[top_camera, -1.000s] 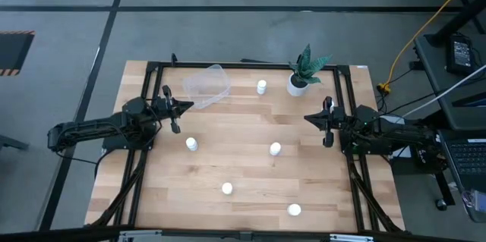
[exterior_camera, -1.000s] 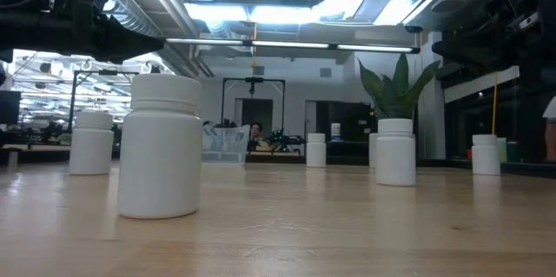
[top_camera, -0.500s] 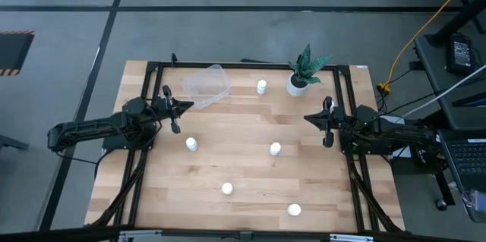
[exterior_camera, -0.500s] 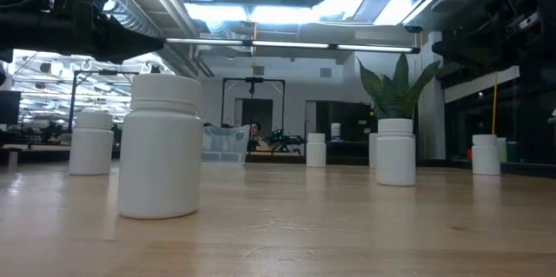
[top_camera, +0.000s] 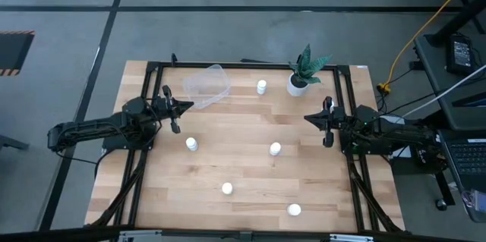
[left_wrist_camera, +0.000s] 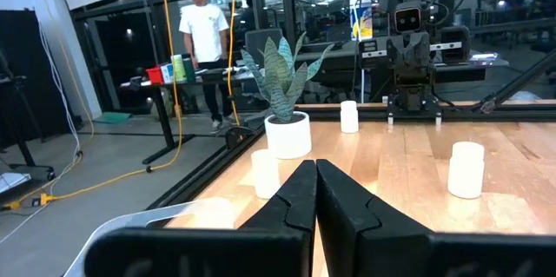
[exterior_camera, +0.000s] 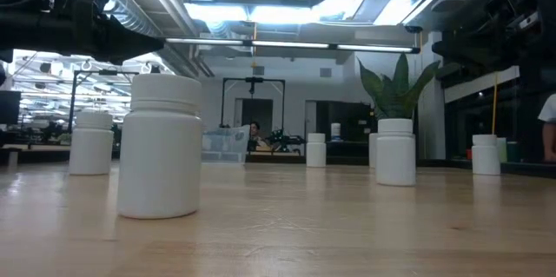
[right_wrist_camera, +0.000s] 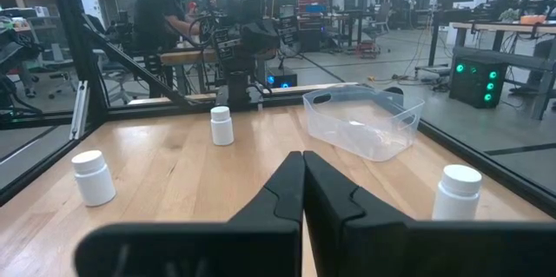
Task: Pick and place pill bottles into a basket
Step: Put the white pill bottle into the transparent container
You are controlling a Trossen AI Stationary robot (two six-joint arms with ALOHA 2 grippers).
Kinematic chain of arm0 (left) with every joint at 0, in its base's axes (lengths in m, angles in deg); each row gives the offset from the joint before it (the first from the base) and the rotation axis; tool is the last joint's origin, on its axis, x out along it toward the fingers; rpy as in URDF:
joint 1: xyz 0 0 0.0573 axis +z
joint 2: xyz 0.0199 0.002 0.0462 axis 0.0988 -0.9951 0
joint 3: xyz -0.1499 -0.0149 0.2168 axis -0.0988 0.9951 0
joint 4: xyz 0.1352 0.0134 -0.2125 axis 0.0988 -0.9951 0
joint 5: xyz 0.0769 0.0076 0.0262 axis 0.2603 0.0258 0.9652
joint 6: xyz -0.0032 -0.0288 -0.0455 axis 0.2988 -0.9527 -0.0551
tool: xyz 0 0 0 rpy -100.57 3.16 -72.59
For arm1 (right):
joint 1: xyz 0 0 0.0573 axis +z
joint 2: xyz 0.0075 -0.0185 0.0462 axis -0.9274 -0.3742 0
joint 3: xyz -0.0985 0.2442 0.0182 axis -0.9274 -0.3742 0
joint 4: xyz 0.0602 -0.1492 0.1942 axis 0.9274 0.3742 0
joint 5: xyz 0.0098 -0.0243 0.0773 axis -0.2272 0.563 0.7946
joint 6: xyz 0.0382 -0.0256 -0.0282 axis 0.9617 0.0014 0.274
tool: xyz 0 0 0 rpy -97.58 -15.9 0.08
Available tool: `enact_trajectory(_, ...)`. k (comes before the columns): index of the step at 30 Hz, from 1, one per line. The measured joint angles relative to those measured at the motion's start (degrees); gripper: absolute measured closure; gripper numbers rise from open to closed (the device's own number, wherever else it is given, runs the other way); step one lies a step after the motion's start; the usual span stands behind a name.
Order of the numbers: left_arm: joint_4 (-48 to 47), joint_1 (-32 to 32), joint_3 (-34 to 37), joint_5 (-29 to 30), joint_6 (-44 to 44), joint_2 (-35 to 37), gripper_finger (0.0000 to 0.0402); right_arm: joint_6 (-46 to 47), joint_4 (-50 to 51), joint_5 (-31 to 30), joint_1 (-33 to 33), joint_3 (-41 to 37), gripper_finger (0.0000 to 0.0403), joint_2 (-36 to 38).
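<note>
Six small white pill bottles stand upright on the wooden table: one at the far side [top_camera: 261,86], one left of centre [top_camera: 191,144], one right of centre [top_camera: 275,149], one at the right, partly hidden by my right gripper, and two near the front [top_camera: 226,189] [top_camera: 294,210]. The clear plastic basket [top_camera: 206,86] sits at the far left and also shows in the right wrist view [right_wrist_camera: 362,121]. My left gripper [top_camera: 188,106] is shut and empty above the table, just in front of the basket. My right gripper [top_camera: 307,117] is shut and empty at the table's right side.
A white pot with a green plant [top_camera: 302,75] stands at the far right, beside the far bottle. A black frame [top_camera: 144,158] runs along the table's left, right and far sides. People [left_wrist_camera: 201,29] [right_wrist_camera: 161,8] show in the room beyond the table.
</note>
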Motion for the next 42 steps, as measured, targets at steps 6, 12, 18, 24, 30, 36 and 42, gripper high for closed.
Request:
enact_trajectory(6, -0.6, 0.0, 0.01, -0.31, -0.29, 0.02, 0.0398, 6.05, 0.0, 0.0, 0.0, 0.0, 0.0395, 0.0)
enact_trajectory(12, -4.11, 0.0, 0.02, -4.64, -0.46, 0.0, 0.0398, 5.89, -0.01, 0.0, 0.0, 0.01, 0.0395, 0.0)
enact_trajectory(18, -3.91, 0.0, 0.01, -4.63, 0.39, 0.0, 0.0398, 4.1, -0.04, -0.21, 0.01, 0.01, 0.0395, 0.0)
enact_trajectory(24, -3.82, 0.0, 0.02, -4.55, 4.28, 0.0, 0.0397, 2.99, -1.33, -7.98, -0.01, -0.01, 0.0395, -0.02)
enact_trajectory(30, -3.84, 0.0, -0.16, -4.59, -4.35, -0.02, 0.0398, 9.07, 0.85, -8.85, -0.01, 2.73, 0.0395, -1.69)
enact_trajectory(36, -3.74, 0.0, -0.09, -4.63, -7.63, -0.13, 0.0399, 8.99, 3.7, -9.08, 0.16, 7.54, 0.0396, -8.33)
enact_trajectory(42, -3.88, 0.0, -1.22, -4.38, -6.56, -0.16, 0.0399, 10.76, 6.24, -13.85, 0.18, 12.68, 0.0396, -16.74)
